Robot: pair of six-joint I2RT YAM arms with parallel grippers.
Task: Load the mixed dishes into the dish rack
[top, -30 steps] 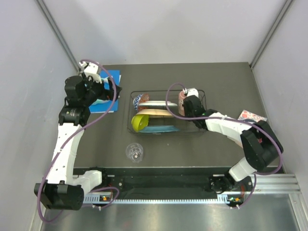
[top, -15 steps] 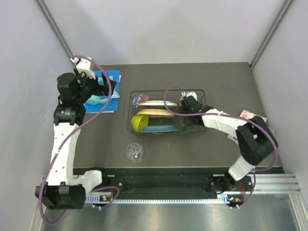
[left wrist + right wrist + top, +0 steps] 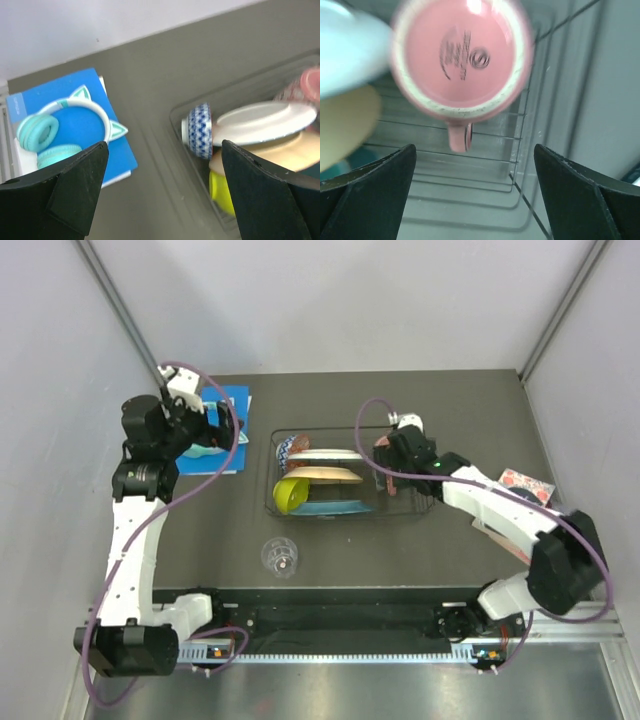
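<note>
Jaws of right claw (image 3: pixel 475 147) stand apart, gripping nothing. Pink mug (image 3: pixel 462 55) sits just beyond them, base up, just released, handle toward the claw, in dish rack (image 3: pixel 345 517), right end. Left claw (image 3: pixel 164 145) likewise spread, empty.

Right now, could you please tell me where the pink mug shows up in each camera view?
Top external: the pink mug sits at the right end of the dish rack, right of the plates.
Left wrist: the pink mug is a blur at the upper right edge.
Right wrist: the pink mug is at upper centre, base toward the camera, handle pointing down.
Shared landmark: the white plate beside it, seen in all three.
</note>
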